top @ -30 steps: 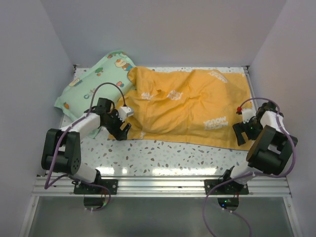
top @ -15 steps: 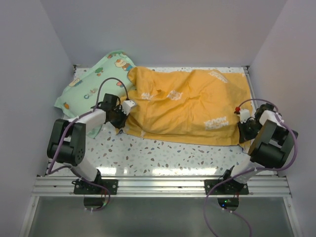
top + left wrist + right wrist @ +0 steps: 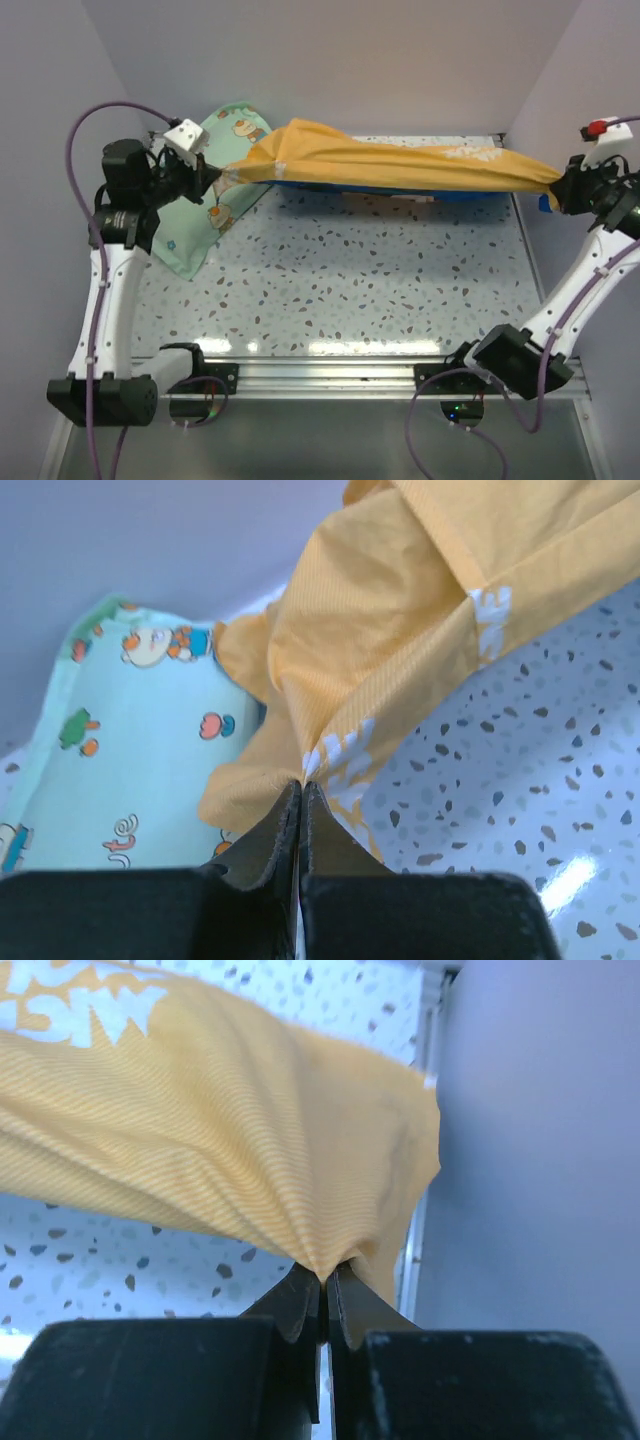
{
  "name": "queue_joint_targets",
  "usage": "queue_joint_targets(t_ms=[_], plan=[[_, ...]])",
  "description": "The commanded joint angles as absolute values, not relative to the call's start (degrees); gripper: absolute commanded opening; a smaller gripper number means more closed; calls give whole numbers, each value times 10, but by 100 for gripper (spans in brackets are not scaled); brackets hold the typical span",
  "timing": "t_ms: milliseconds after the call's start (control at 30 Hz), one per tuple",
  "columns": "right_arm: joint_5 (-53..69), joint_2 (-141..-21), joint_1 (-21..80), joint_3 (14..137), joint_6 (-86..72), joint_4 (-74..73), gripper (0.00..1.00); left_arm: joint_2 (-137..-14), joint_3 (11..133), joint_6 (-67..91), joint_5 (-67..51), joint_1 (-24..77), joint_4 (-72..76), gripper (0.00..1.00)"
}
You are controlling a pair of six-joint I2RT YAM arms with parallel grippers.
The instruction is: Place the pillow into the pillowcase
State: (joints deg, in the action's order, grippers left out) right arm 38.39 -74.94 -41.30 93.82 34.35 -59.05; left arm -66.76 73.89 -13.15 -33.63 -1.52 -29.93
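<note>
Holding the pillowcase (image 3: 400, 165) off the bench (image 3: 350, 300), strung nearly taut from 10 o'clock to 3 o'clock of the overhead view, orange side up, with a strip of blue underside along the lower edge and white lettering toward 2 o'clock. Gripping its left end with the left claw (image 3: 212, 176), clenched on a bunched corner of orange cloth just above the mint pillow (image 3: 195, 225), itself lying at 10 o'clock in the far left corner. Gripping the other end with the right claw (image 3: 560, 188), likewise clenched on cloth, close to the wall (image 3: 600, 90) at 3 o'clock. From the left wrist: pressed together at 6 o'clock on gathered orange fabric and white letters, with the cartoon-print mint pillow at 9 o'clock and speckled bench at 4 o'clock. From the right wrist: shut tight at 6 o'clock on a pinched corner, with cloth fanning out toward 10 o'clock, white lettering at 11 o'clock and grey wall filling 3 o'clock. Sagging slightly at mid-span, with a pale sliver beneath the blue; impossible to tell what that is.
</note>
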Motion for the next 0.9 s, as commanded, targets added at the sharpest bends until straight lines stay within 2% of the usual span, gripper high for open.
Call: queue_joint_targets(t_ms=[0, 100, 233, 400, 533, 700, 767, 800, 833, 867], plan=[[431, -691, -484, 1004, 283, -563, 0, -586, 777, -75, -320, -24, -263, 0], [425, -636, -517, 1021, 221, -488, 0, -527, 811, -41, -287, -24, -253, 0], [381, -582, -517, 972, 144, -361, 0, -498, 831, -31, -256, -24, -229, 0], [362, -674, -516, 1000, 113, -340, 0, -546, 821, -45, -297, -24, -215, 0], [370, -736, -496, 974, 120, -332, 0, -624, 768, -37, -289, -6, -160, 0], [267, -783, -365, 887, 177, -300, 0, -761, 756, -46, -257, 62, -71, 0], [200, -838, -303, 869, 189, -270, 0, -817, 777, -48, -237, 83, -32, 0], [179, -865, -288, 877, 184, -259, 0, -884, 793, -45, -223, 84, -25, 0], [160, -937, -275, 923, 172, -260, 0, -922, 851, -47, -214, 84, -25, 0], [135, -979, -256, 964, 168, -276, 8, -959, 885, -50, -187, 82, -30, 0]])
